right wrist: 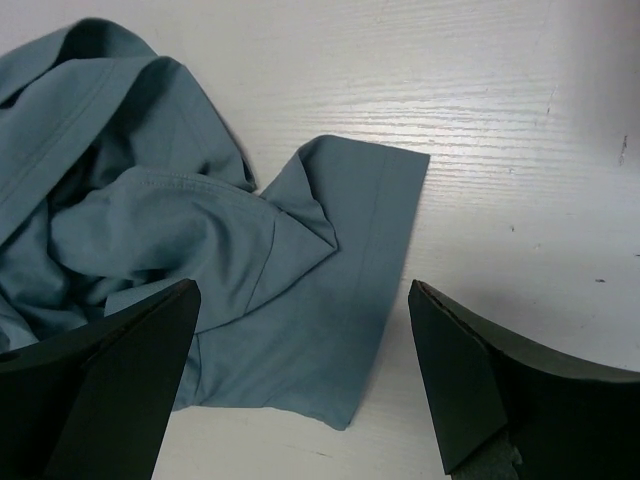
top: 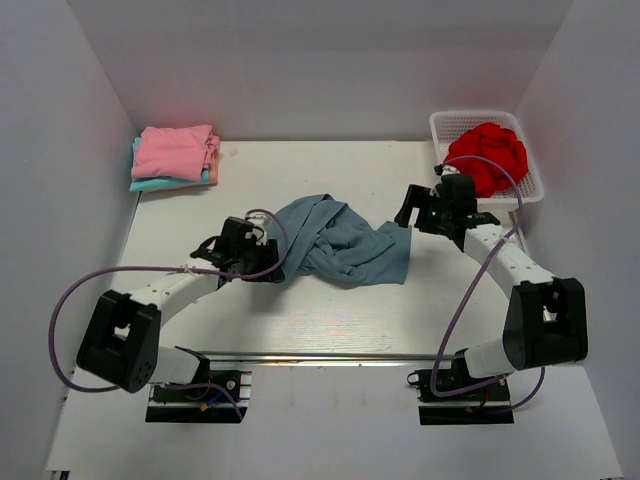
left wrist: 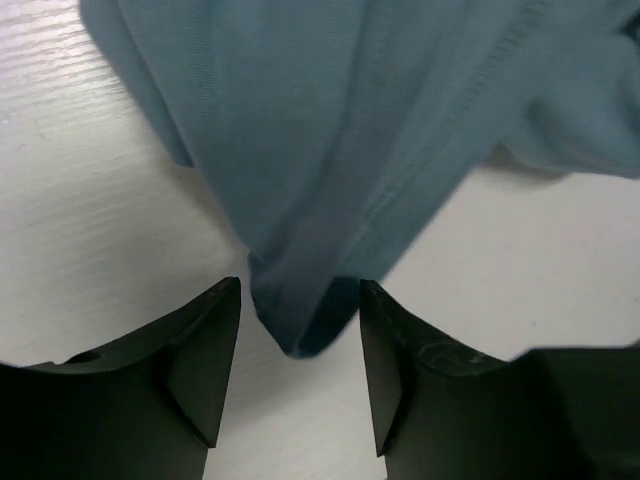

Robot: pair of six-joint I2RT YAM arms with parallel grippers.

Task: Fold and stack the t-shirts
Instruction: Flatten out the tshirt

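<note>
A dusty blue-grey t-shirt (top: 340, 240) lies crumpled in the middle of the table. My left gripper (top: 268, 258) is at its left end, open; in the left wrist view (left wrist: 300, 290) a hanging tip of the shirt (left wrist: 340, 120) sits between the fingers, which are not closed on it. My right gripper (top: 408, 215) is at its right end, wide open and empty, over a flat sleeve (right wrist: 365, 230) of the shirt (right wrist: 150, 220). A folded pink tee (top: 175, 150) lies on a teal one (top: 150, 184) at the back left. A red tee (top: 487, 155) is in the basket.
The white mesh basket (top: 440, 125) stands at the back right corner, just behind my right arm. White walls enclose the table on the left, back and right. A metal rail (top: 320, 357) runs along the near edge between the arm bases.
</note>
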